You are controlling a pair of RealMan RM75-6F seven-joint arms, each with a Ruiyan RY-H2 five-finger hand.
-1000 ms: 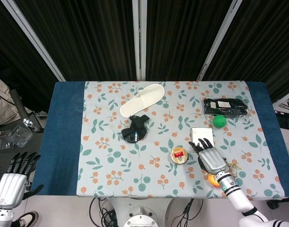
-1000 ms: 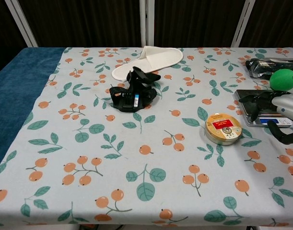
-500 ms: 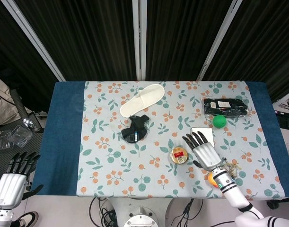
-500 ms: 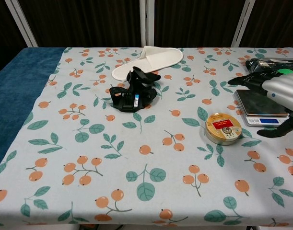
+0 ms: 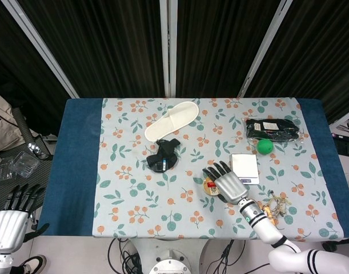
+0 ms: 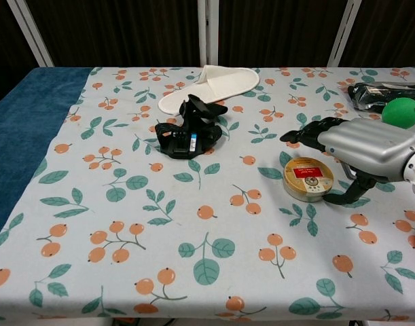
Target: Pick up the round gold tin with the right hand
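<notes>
So here's what we've got: the round gold tin (image 6: 308, 179) sits on the floral tablecloth (image 6: 125, 224) at right of center in the chest view, red label facing up. Our right hand (image 6: 360, 146) is low at its right, fingers reaching past its far side and the thumb curled down by the tin's right side. It isn't gripping anything, and we can't tell if the thumb actually touches the tin. From the head view the right hand (image 5: 227, 181) covers only the upper right part of the tin (image 5: 209, 185), the rest still showing.

Our left hand (image 5: 14, 220) is way down in the lower left corner of the head view, off the table, fingers apart and holding nothing.

Other stuff: white slipper (image 5: 171, 120) toward the upper middle, a black clamp-looking gadget (image 5: 163, 155) just below it, a small digital scale (image 5: 244, 168) right of the hand, a green ball (image 5: 265, 146) touching a black packet (image 5: 273, 128) at upper right.
</notes>
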